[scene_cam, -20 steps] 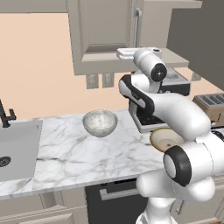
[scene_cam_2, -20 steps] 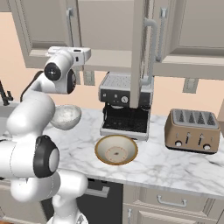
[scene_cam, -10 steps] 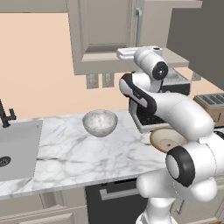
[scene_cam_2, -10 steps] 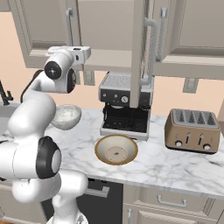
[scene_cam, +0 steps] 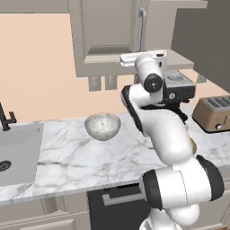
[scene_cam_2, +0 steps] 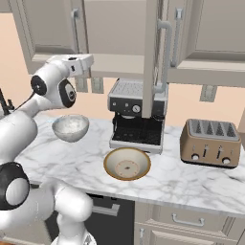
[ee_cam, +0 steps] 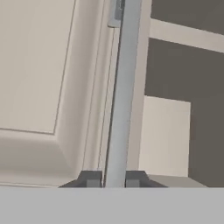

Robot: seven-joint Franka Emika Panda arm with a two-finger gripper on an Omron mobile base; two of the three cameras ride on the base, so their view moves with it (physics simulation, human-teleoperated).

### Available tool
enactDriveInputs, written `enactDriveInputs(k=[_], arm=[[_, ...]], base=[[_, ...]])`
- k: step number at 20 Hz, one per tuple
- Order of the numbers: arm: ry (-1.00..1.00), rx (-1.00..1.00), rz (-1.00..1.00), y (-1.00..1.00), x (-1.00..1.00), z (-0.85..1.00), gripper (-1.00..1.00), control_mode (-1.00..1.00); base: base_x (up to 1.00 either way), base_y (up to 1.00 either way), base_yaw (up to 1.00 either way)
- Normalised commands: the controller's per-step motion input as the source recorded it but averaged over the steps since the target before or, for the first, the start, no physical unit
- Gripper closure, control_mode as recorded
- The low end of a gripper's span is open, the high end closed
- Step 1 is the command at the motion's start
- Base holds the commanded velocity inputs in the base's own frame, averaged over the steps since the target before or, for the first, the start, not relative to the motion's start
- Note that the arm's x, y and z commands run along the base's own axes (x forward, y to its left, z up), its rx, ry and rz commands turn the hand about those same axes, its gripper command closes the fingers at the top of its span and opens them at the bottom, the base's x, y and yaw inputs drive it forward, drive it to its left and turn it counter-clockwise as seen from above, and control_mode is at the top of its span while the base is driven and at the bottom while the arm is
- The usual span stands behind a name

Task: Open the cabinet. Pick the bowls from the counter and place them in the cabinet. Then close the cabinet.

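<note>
**Second cabinet door in hand**

The cabinet (scene_cam_2: pixel 115 43) has its right door swung out; the end effector (ee_cam: pixel 113 178) is clamped on the left door's handle (ee_cam: pixel 120 87). Next, probably pull along the hinge arc. Both bowls, marbled (scene_cam: pixel 103 126) and tan (scene_cam_2: pixel 127 163), wait on the surface (scene_cam_2: pixel 191 184).

We see a home kitchen: a white grey-veined marble counter (scene_cam: pixel 67 157), steel sink (scene_cam: pixel 18 152), beige panelled wall cabinets (scene_cam_2: pixel 52 28), copper-toned four-slot toaster (scene_cam_2: pixel 209 142).
</note>
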Motion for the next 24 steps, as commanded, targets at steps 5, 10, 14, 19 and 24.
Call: enactDriveInputs(k=[5, 10, 14, 19, 24], arm=[[0.00, 0.04, -0.38, 1.00, -0.99, 0.00, 1.00, -1.00], [0.00, 0.10, -0.34, 0.99, -1.00, 0.00, 1.00, -1.00], [0.00, 0.07, -0.32, 1.00, -1.00, 0.02, 1.00, -1.00], [0.00, 0.09, -0.28, 0.97, -0.98, 0.07, 1.00, -1.00], [-0.03, 0.08, -0.21, 0.57, -0.90, 0.07, -1.00, -1.00]], base=[[0.00, 0.00, 0.00], [0.00, 0.00, 0.00], [0.00, 0.00, 0.00], [0.00, 0.00, 0.00], [0.00, 0.00, 0.00]])
